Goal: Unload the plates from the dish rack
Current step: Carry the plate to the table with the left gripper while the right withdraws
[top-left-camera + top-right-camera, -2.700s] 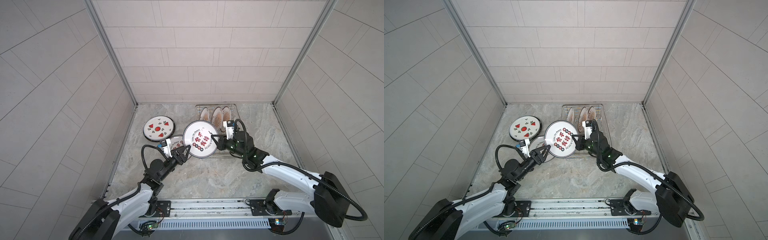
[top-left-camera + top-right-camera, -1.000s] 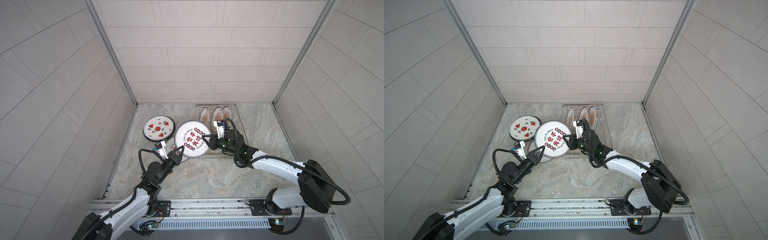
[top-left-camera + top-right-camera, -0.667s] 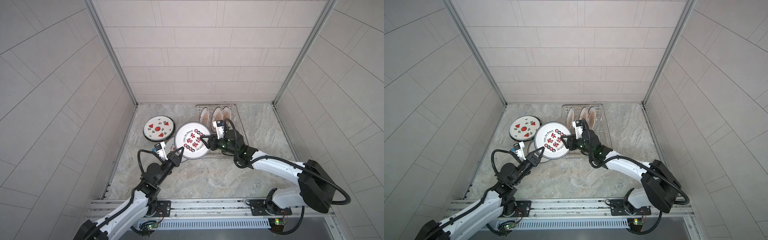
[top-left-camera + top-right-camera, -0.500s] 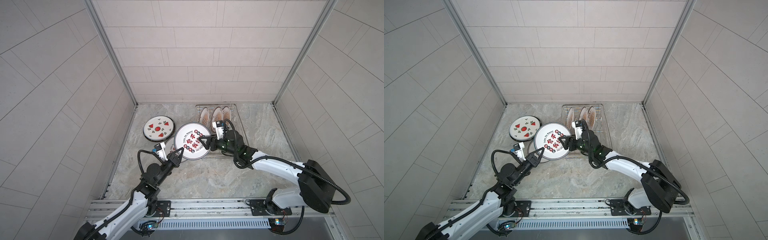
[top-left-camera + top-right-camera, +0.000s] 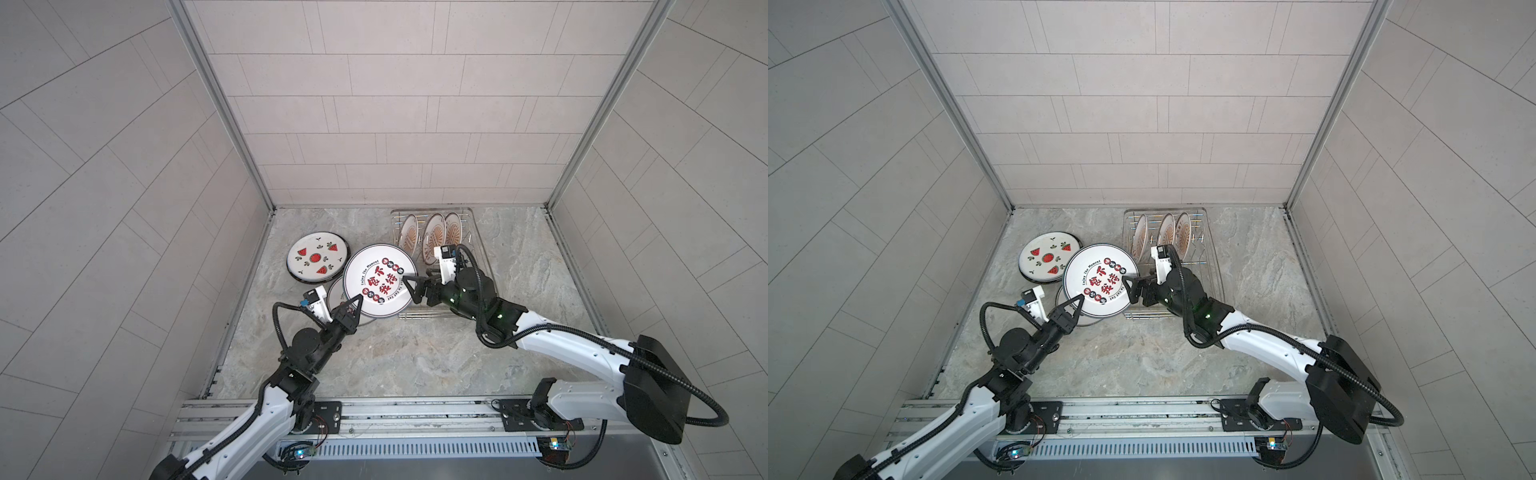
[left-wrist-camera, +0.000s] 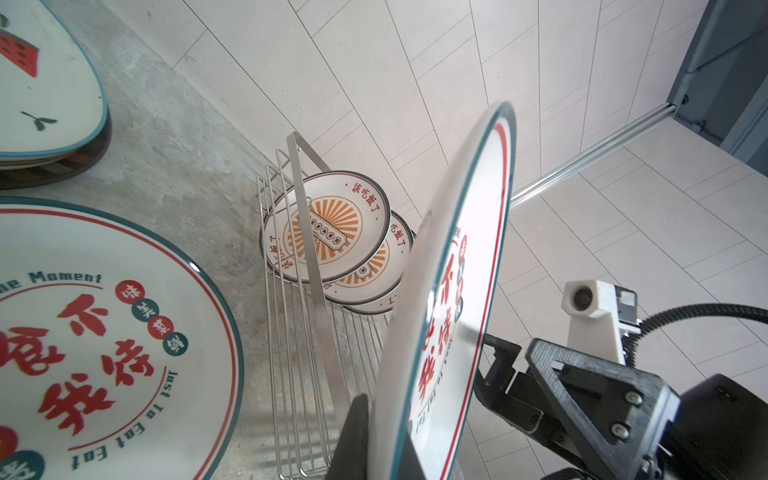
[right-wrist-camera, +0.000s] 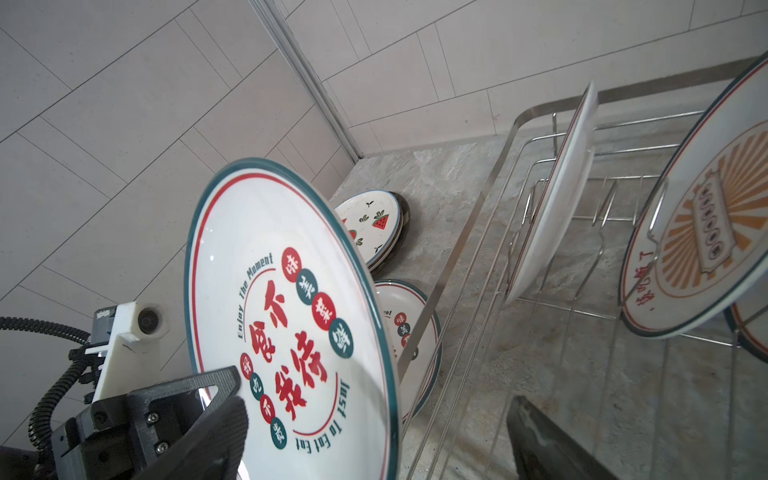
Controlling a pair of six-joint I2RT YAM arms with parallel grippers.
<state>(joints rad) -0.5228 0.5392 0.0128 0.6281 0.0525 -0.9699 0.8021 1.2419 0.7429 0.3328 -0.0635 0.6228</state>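
Observation:
A large white plate with red characters [image 5: 380, 281] [image 5: 1100, 280] hangs tilted above the table, left of the dish rack [image 5: 478, 249] [image 5: 1210, 257]. My left gripper [image 5: 353, 305] [image 6: 386, 440] is shut on its lower left rim. The right gripper [image 5: 409, 286] [image 7: 382, 436] stands open, its fingers spread on either side of the plate's right rim. Three orange-sunburst plates [image 5: 434, 237] [image 6: 328, 224] stand upright in the rack. A second red-character plate [image 5: 334, 293] [image 6: 104, 332] lies flat under the held one.
A watermelon plate [image 5: 318, 257] [image 5: 1049, 257] tops a small stack by the left wall. The rack's near half holds only bare wires [image 7: 478, 374]. Tiled walls close in the table on three sides.
The right gripper has opened off the plate's right rim. The left gripper keeps its grip on the plate. Before that, the plate moved left, away from the rack.

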